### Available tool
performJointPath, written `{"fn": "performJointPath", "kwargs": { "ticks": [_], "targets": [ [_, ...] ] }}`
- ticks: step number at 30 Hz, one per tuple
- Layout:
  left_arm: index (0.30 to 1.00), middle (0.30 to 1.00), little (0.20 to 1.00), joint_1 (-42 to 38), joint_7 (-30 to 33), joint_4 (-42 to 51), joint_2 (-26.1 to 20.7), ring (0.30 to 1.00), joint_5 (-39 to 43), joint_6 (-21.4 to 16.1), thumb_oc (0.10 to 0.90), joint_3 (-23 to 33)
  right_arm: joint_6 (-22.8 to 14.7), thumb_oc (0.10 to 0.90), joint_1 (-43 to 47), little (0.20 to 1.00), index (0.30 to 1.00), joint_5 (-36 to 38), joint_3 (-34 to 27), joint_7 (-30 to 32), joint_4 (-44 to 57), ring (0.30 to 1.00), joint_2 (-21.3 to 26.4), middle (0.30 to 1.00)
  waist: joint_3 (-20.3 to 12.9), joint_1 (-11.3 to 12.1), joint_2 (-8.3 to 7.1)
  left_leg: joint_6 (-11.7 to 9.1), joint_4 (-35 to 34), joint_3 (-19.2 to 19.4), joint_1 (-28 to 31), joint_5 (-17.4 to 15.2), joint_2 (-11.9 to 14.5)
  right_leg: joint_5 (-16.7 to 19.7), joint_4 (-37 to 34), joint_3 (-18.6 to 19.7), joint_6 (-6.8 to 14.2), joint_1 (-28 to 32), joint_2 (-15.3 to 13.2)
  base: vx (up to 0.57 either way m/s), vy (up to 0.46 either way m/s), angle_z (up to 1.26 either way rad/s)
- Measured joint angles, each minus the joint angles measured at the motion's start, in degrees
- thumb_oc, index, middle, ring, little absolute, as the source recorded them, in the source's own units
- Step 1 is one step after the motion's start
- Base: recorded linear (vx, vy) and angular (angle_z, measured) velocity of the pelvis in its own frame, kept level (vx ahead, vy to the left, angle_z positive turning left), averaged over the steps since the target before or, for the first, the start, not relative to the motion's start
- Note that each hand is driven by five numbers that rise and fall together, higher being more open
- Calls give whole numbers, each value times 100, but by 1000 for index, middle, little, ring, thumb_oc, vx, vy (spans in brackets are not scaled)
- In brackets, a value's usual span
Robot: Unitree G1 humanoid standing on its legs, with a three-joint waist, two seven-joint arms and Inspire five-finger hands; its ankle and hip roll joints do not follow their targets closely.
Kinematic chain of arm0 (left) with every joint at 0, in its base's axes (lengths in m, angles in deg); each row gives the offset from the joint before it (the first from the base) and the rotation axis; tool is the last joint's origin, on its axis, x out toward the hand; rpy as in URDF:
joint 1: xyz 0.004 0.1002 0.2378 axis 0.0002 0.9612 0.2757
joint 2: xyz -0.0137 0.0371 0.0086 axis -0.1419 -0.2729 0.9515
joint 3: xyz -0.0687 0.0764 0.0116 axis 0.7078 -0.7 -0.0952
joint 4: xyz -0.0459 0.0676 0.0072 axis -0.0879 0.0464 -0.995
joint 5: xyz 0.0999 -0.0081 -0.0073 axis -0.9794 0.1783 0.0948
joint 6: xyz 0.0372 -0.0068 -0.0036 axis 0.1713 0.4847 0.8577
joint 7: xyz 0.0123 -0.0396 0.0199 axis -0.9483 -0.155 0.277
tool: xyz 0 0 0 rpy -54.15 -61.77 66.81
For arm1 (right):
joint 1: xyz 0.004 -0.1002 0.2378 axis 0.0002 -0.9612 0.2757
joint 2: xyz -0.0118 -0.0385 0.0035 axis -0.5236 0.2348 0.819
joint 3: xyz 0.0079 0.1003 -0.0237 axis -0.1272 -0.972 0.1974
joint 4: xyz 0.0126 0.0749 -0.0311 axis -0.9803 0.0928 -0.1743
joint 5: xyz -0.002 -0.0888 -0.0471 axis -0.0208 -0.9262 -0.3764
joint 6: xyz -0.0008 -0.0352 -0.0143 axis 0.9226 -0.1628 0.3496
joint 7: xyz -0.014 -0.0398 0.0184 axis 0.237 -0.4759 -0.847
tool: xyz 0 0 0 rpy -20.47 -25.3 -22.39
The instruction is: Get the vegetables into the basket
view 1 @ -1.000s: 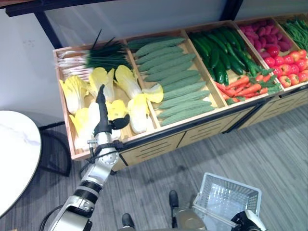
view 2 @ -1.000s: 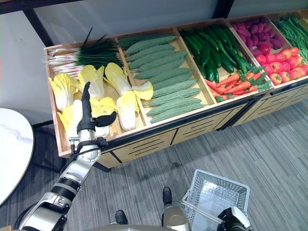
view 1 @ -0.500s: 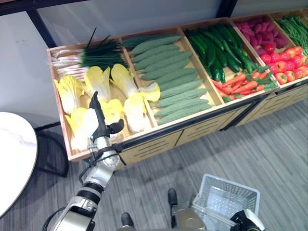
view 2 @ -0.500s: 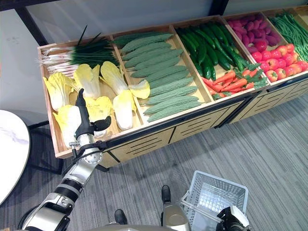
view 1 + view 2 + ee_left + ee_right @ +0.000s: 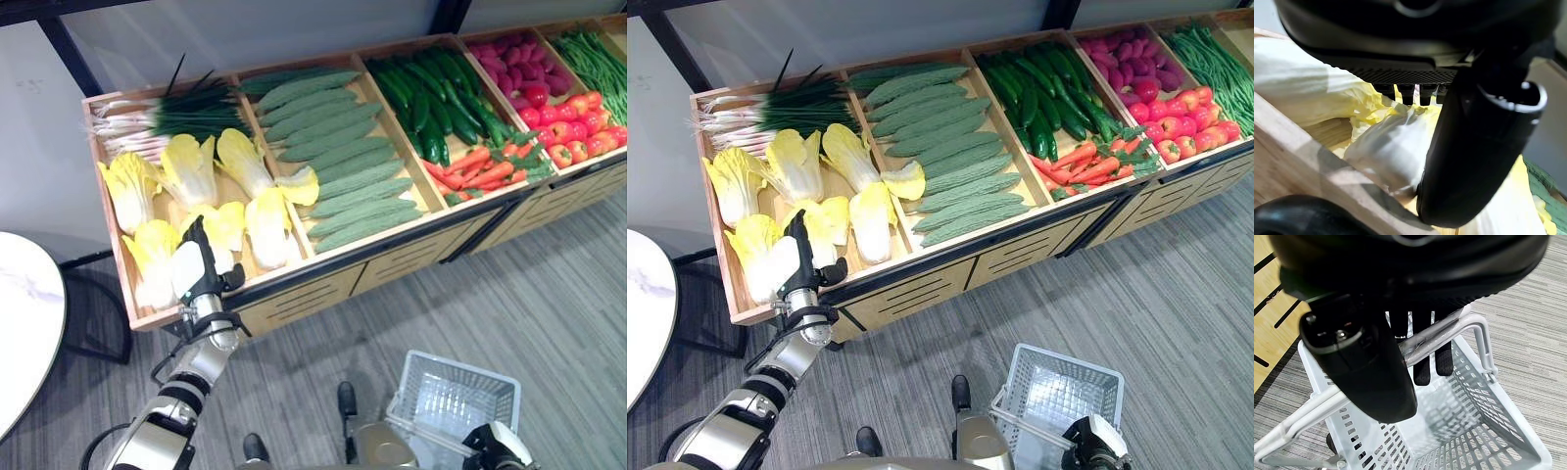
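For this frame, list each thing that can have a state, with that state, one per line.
Left hand: open, fingers straight over a Chinese cabbage in the bin, nothing lifted.
Right hand: shut on the basket handle, carrying it.
Basket: upright, empty, off the floor.
Produce stand: bins full, vegetables sorted by kind.

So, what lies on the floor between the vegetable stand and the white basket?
Nothing: in the left eye view the grey floor between the vegetable stand and the white basket is bare.
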Motion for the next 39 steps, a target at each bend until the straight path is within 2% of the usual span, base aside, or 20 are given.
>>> {"fn": "performJointPath", "kwargs": {
  "ticks": [4, 8, 10, 11, 12, 16, 22, 29, 31, 32, 34, 35, 37, 38, 39],
  "targets": [
    [1000, 1000, 1000, -207, -30, -408, 59, 1000, 52, 0, 900, 91, 6, 400, -2, 300, 300, -1, 5, 15, -10, 300, -10, 300, -36, 4, -5, 0, 0, 49, 2, 0, -6, 20, 7, 56, -6, -30, 6, -2, 5, -7],
    [1000, 1000, 1000, -496, -12, -1046, 315, 1000, 616, -21, 900, 518, 26, 400, 7, 300, 300, -3, 46, 10, -59, 300, -11, 300, -136, 1, -17, 0, -1, 123, 10, -7, -9, 38, 5, 103, -11, -63, 15, 14, 0, -8],
    [912, 912, 912, -605, -28, -1421, 338, 912, 833, -31, 837, 520, 30, 400, -4, 300, 300, -5, 62, 10, -70, 300, -11, 300, -245, -16, -24, 3, -1, 142, 13, -24, -1, 37, -1, 120, -12, -73, 25, 9, 1, -7],
    [775, 775, 775, -734, -34, -1778, 384, 775, 1005, -74, 739, 515, 60, 400, 0, 300, 300, -5, 123, 10, -94, 300, -8, 300, -343, -18, -18, -3, -1, 167, 32, -30, 0, 37, -4, 141, -12, -71, 30, 8, -5, -11],
    [300, 300, 300, -782, -40, -1986, 413, 300, 1054, -95, 400, 519, 67, 400, 3, 300, 300, -6, 171, 11, -111, 300, -4, 300, -381, -25, -57, -9, -1, 194, 44, -44, 0, 35, -6, 155, -14, -74, 34, 10, -6, -13],
    [300, 300, 300, -938, -22, -2550, 386, 300, 1300, -266, 400, 659, 100, 400, 37, 300, 300, -39, 249, -15, -109, 300, 8, 300, -454, -52, -54, 11, -3, 304, 90, -99, -1, 26, -17, 245, -29, -95, 52, 17, 6, -13],
    [300, 300, 300, -920, -153, -2742, 207, 300, 1617, -316, 400, 664, 129, 400, 50, 300, 300, -54, 264, -102, -82, 300, 72, 300, -514, -112, -2, 6, -2, 372, 125, -108, 9, 35, -17, 304, -22, -100, 81, 8, 11, -7],
    [300, 300, 300, -972, -349, -2620, 157, 300, 2269, -339, 400, 933, 187, 400, 40, 300, 300, -61, 263, -154, -33, 300, 114, 300, -530, -126, 26, 0, -3, 437, 196, -128, 18, 47, -17, 364, -26, -60, 103, 2, 7, -5],
    [300, 300, 300, -942, -346, -2018, 193, 300, 2639, -274, 400, 1137, 192, 400, -4, 300, 300, -59, 261, -164, -30, 300, 109, 300, -533, -111, 33, 3, -1, 422, 187, -123, 17, 53, -14, 345, -33, -57, 95, -28, -6, 5],
    [300, 300, 300, -869, -341, -1487, 254, 300, 2923, -187, 400, 1339, 189, 400, -15, 300, 300, -59, 260, -167, -19, 300, 103, 300, -526, -80, 21, 0, -1, 408, 170, -119, 16, 54, -10, 332, -34, -62, 92, -27, -3, 9],
    [300, 300, 300, -551, -298, -290, 294, 300, 3212, -136, 400, 1382, 184, 400, -108, 300, 300, -58, 242, -172, 43, 300, 89, 300, -474, -47, -37, -4, -2, 326, 136, -94, 14, 84, 7, 254, -16, -53, 72, -20, -1, 21],
    [300, 300, 300, 182, -300, 1631, 273, 300, 3225, -406, 400, 1177, 151, 400, -196, 300, 300, -54, 132, -173, 190, 300, 70, 300, -296, -52, -137, -51, -1, 239, 128, -41, 13, 95, 11, 170, -28, -9, 53, -18, -4, 30],
    [300, 300, 300, 514, -385, 2473, 258, 300, 3157, -683, 400, 967, 160, 400, -257, 300, 300, -51, 17, -189, 231, 300, 55, 300, -242, -36, -158, -51, 0, 156, 137, -32, 10, 119, 12, 94, -61, 50, 32, -6, 13, 27],
    [300, 300, 300, 529, -421, 2561, 253, 300, 3134, -854, 400, 887, 165, 400, -252, 300, 300, -50, -21, -190, 230, 300, 55, 300, -233, -31, -148, -40, 0, 115, 157, -40, 3, 93, 9, 65, -50, 93, 13, 5, 23, 15],
    [300, 300, 300, 535, -483, 2655, 243, 300, 3179, -863, 400, 949, 171, 400, -229, 300, 300, -49, -42, -211, 217, 300, 55, 300, -212, -31, -148, -34, -1, 115, 172, -47, -4, 63, 8, 52, -15, 108, 5, 9, 18, 11]
  ]
}}
